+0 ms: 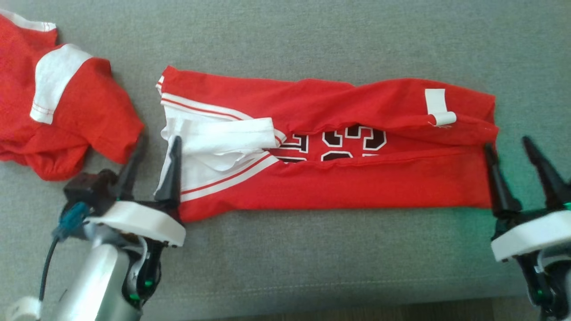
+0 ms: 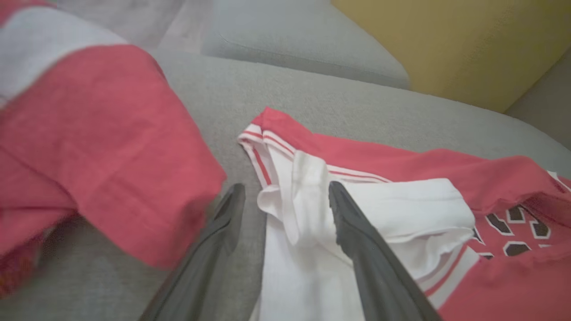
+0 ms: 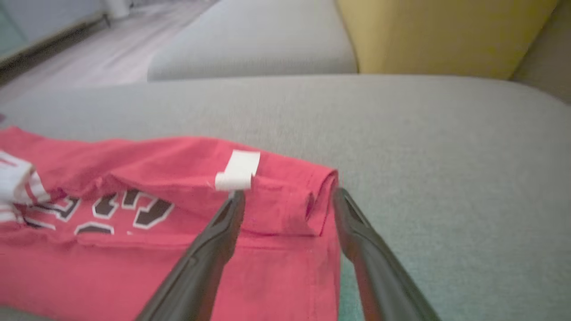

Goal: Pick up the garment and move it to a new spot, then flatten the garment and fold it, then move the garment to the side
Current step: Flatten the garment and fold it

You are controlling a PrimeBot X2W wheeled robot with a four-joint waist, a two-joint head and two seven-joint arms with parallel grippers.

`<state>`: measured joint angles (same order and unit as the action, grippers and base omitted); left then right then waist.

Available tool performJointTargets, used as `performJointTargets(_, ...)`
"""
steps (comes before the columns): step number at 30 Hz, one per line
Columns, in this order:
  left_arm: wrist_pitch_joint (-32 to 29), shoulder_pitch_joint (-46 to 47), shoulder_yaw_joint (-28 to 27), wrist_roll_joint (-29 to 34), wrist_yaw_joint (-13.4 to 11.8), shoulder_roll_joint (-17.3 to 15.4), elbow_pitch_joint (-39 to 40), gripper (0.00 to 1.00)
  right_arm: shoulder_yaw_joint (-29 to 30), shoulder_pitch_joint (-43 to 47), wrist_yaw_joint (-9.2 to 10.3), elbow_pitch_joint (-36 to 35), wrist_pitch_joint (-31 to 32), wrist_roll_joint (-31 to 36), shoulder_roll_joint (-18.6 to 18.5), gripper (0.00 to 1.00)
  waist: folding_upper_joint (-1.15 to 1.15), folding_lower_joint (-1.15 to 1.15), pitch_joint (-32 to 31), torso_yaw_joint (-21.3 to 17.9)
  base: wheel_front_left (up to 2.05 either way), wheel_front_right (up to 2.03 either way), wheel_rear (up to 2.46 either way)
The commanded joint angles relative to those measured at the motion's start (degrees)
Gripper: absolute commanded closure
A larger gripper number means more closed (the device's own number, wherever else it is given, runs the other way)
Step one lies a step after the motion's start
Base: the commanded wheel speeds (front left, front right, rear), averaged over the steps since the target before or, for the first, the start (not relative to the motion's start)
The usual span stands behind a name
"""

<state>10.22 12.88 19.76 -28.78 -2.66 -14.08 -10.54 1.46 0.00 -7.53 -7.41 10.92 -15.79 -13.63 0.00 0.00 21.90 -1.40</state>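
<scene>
The garment (image 1: 357,187) is a red jersey with white striped sleeves and dark numbers, lying folded into a long band across the grey cushion (image 1: 312,35). My left gripper (image 1: 157,142) is open at its left end: one finger lies on the white sleeve (image 2: 401,200), the other over bare cushion, and the left gripper (image 2: 285,187) has nothing between its fingers. At the garment's (image 3: 134,178) right end my right gripper (image 1: 508,143) stands open, straddling the folded corner near a white tag (image 3: 238,171). The right gripper (image 3: 290,192) holds nothing.
A second red and white garment (image 1: 80,116) lies crumpled at the far left, close beside my left gripper, and looms large as the second garment (image 2: 102,147). A yellow cushion (image 3: 446,35) stands behind the seat. The cushion's front edge (image 1: 312,307) runs just below both grippers.
</scene>
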Motion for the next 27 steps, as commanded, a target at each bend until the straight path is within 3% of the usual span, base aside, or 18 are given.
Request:
performJointTargets(1,1.3,0.1,-2.6,1.3,-1.1,-1.9,2.9,0.00,0.6,0.6,0.04,-3.8,-2.2,0.5,0.5,0.00,0.00,0.00,-0.5,-0.3,0.00,0.00,0.00)
performJointTargets(7,3.6,-2.6,-4.4,4.9,-5.4,-2.7,9.5,0.00,3.9,2.5,0.04,-9.5,-4.0,3.0,5.6,0.00,0.00,0.00,-2.5,-0.8,0.00,0.00,0.00)
performJointTargets(13,3.9,-5.8,-5.1,7.3,-8.7,-3.1,16.2,0.00,2.8,2.7,0.04,-13.5,-3.2,5.0,8.0,0.00,0.00,0.00,-5.2,-0.7,0.00,0.00,0.00)
performJointTargets(19,2.7,-7.6,-4.2,8.6,-10.3,-3.3,18.7,0.00,1.1,2.8,0.04,-13.1,-3.1,5.0,8.8,0.00,0.00,0.00,-6.6,-0.4,0.00,0.00,0.00)
performJointTargets(27,2.6,-8.0,-4.2,8.3,-10.6,-3.5,18.2,0.00,0.6,2.8,0.04,-12.1,-2.9,4.7,8.9,0.00,0.00,0.00,-6.9,0.0,0.00,0.00,0.00)
